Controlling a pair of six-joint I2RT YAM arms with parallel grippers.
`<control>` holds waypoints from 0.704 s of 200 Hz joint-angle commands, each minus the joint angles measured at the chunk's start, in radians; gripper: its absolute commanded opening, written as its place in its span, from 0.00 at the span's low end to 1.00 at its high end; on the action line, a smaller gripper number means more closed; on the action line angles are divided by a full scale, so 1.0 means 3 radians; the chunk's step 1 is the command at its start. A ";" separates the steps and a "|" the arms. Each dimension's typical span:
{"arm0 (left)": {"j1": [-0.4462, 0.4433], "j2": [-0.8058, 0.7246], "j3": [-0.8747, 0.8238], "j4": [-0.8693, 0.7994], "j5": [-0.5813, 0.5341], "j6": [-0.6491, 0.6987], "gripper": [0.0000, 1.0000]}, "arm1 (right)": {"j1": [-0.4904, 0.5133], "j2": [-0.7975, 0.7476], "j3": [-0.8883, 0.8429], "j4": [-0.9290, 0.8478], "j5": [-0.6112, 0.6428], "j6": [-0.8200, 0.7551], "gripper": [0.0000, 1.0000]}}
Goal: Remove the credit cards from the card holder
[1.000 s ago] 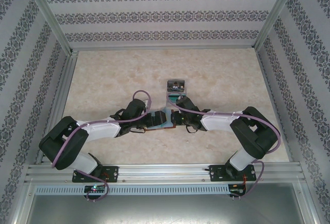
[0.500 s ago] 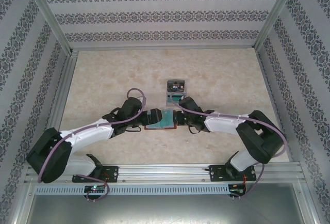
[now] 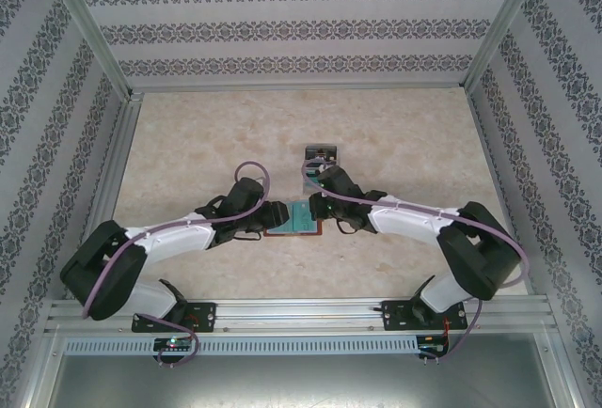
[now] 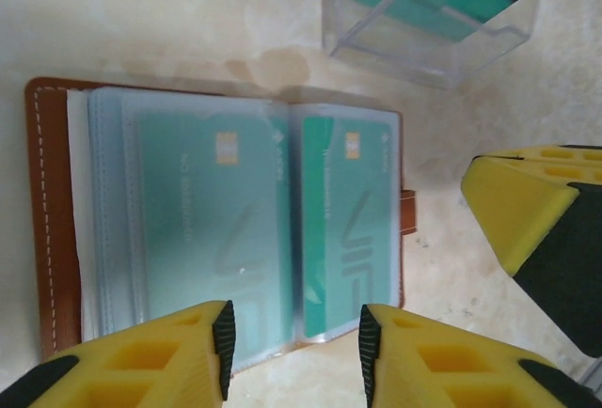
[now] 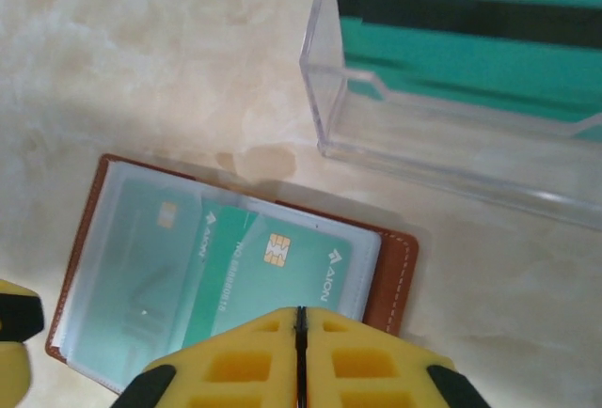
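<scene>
Some green cards (image 5: 470, 51) lie in the far clear box (image 5: 451, 159), more sit sleeved in the open card holder (image 4: 52, 220); left gripper (image 4: 293, 342) fingers spread, right gripper (image 5: 299, 333) fingers pressed together.

Twin counter-mounted robots: the left arm (image 3: 179, 236) and the right arm (image 3: 414, 220) share smooth white shell links set between bulky black joint housings (image 3: 103, 272). A mauve cable (image 3: 249, 164) runs along each arm and loops free near the wrist. Black mounting plates (image 3: 179, 317) carry the bases, and a small green light (image 3: 172, 342) glows by the left one. The left end effector (image 4: 293, 333) has two bright yellow plastic fingers (image 4: 160, 361) with moulded rectangular recesses and black pads on their inner faces. The right end effector (image 5: 299, 319) is built the same, yellow over black.
</scene>
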 commanded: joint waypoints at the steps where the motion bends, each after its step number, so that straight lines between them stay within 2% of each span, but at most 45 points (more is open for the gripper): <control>1: -0.0007 0.0153 0.0126 0.0224 0.0076 -0.0092 0.39 | 0.0033 0.0158 0.0038 -0.0092 -0.0061 0.0001 0.08; 16: -0.0006 0.0244 0.0137 0.0287 0.0108 -0.0104 0.36 | 0.0039 0.0230 0.0010 -0.0058 -0.0096 0.0033 0.07; 63: -0.0024 0.0469 0.0188 0.0446 0.0195 -0.0138 0.36 | 0.0058 0.0385 -0.0042 0.0039 -0.0130 0.0072 0.06; 111: -0.0042 0.0683 0.0228 0.0565 0.0262 -0.0169 0.31 | 0.0060 0.0439 -0.0047 0.0092 -0.0150 0.0087 0.07; 141: -0.0047 0.0807 0.0250 0.0657 0.0330 -0.0217 0.25 | 0.0060 0.0434 -0.0057 0.0095 -0.0145 0.0088 0.07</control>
